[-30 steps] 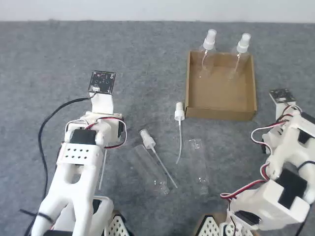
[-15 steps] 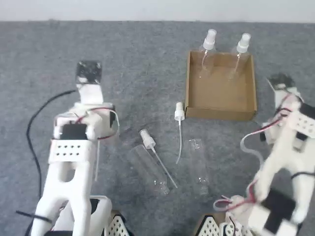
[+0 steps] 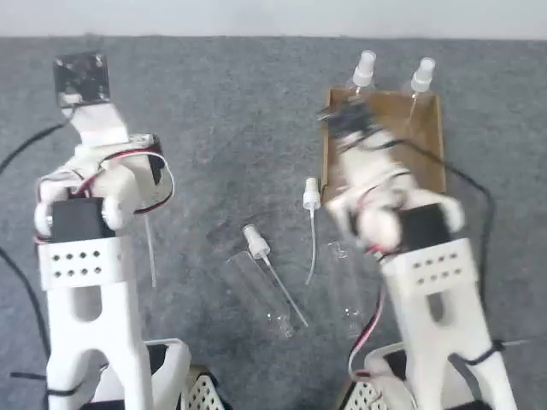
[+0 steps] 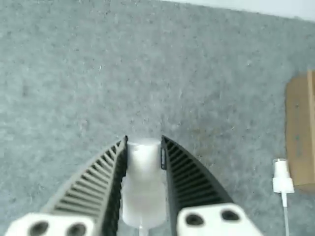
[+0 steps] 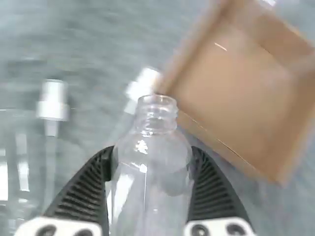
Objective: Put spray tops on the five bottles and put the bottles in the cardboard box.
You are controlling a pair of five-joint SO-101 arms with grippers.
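**Cardboard box** (image 3: 427, 154): open-topped, sits on the grey desk (image 3: 222, 111). In the high view the right arm covers its near-left corner.

**First capped bottle** (image 3: 365, 68) and **second capped bottle** (image 3: 422, 75): clear, each with a white spray top fitted. They stand side by side inside the box against its far wall.

**Open bottle** (image 5: 156, 147): clear, neck bare. The fingers of the right gripper (image 5: 151, 155) are closed on its body, one at each side. It is held just off the box's near-left corner.

**Held spray top** (image 4: 142, 182): white. The fingers of the left gripper (image 4: 143, 143) are narrow and clamp its head. In the high view its thin tube hangs below the left arm. It is well apart from the box, off the box's left wall.

**Loose spray top** (image 3: 311, 196): lies on the desk just outside the box's near-left corner, with its tube trailing away from the box.

**Second loose spray top** (image 3: 254, 237): lies on the desk, farther from the same corner. Its tube runs along the lying bottle (image 3: 256, 295), a clear uncapped bottle on its side.

**Second lying bottle** (image 3: 344, 290): clear and on its side, in front of the box's near wall. The right arm partly hides it.
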